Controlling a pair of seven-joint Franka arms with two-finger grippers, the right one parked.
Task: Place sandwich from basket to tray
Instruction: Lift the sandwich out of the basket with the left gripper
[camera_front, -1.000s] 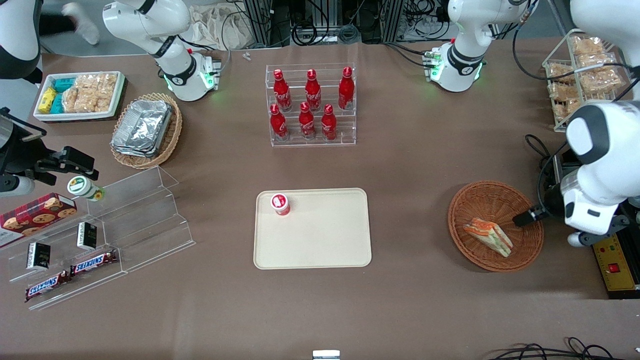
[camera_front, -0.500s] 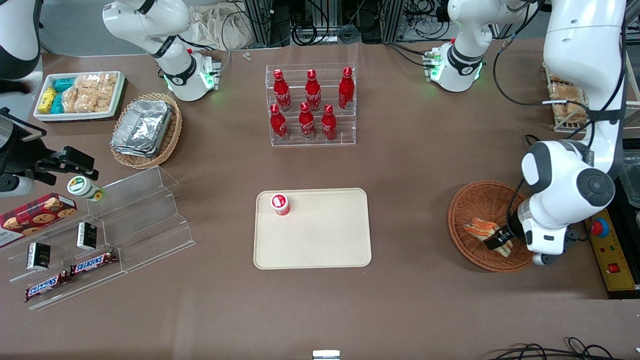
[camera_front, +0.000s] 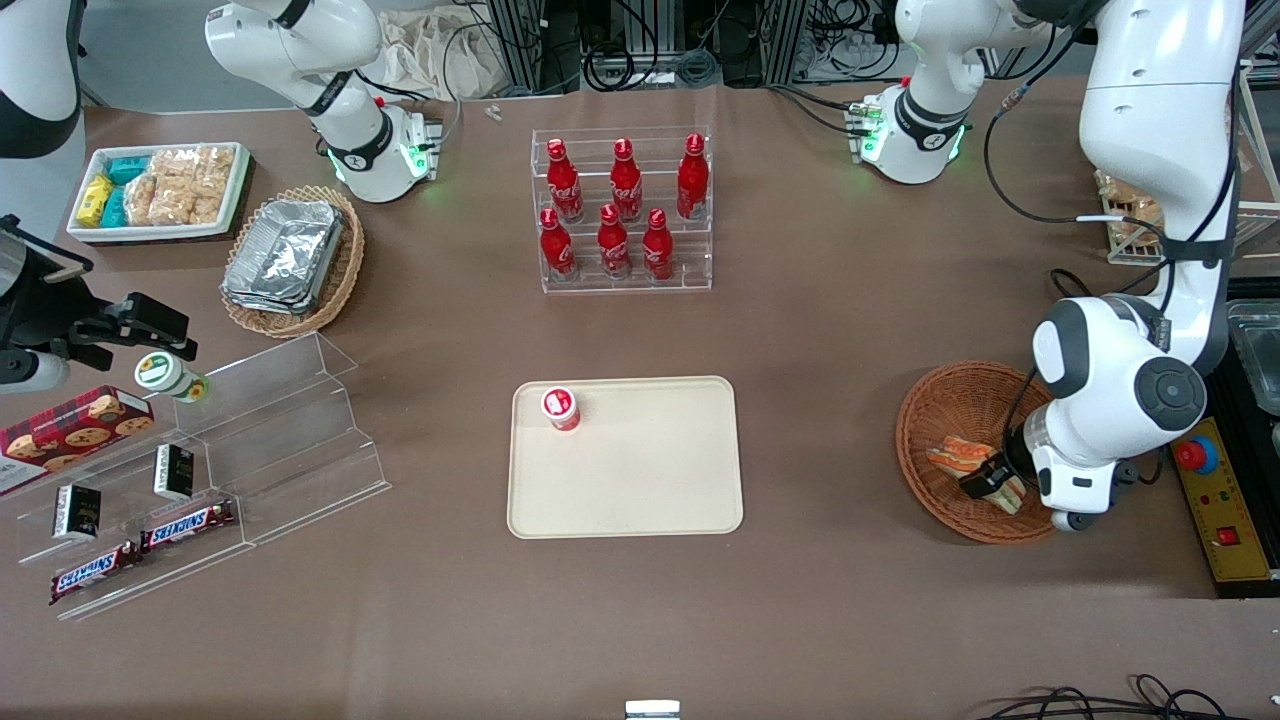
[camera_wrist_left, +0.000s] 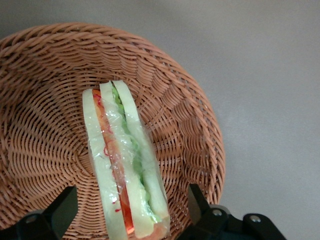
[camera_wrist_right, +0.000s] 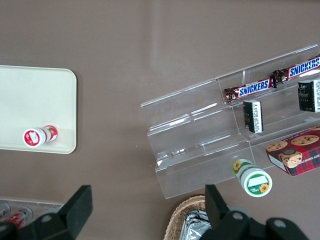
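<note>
Wicker shows clearly in the left wrist view: the round reddish-brown basket (camera_wrist_left: 45, 95) holds one sandwich (camera_wrist_left: 125, 165), a wrapped wedge lying on its side with red and green filling between pale bread layers. The jaws of the gripper (camera_wrist_left: 127, 215) stand apart, one dark finger on each side of the sandwich's wide end, neither visibly pressing it.

In the front view the same basket (camera_front: 945, 410) sits at the right of the frame on the brown tabletop (camera_front: 850, 320), with the sandwich (camera_front: 958, 455) partly covered by the gripper (camera_front: 985, 480); this view does not show the gap between the fingers.

The cream tray (camera_front: 640, 480) lies at the centre of the frame, well apart from the basket, and carries one small red-and-white bottle (camera_front: 561, 408) standing near its upper left corner. The right wrist view shows that bottle (camera_wrist_right: 39, 135) and the tray (camera_wrist_right: 30, 95) as well.

Six red bottles (camera_front: 625, 205) stand in a clear rack at upper centre. Two bars reading SNICKERS (camera_wrist_right: 255, 88) lie on clear stepped shelves, beside two dark packets and one box of cookies (camera_wrist_right: 295, 155).
</note>
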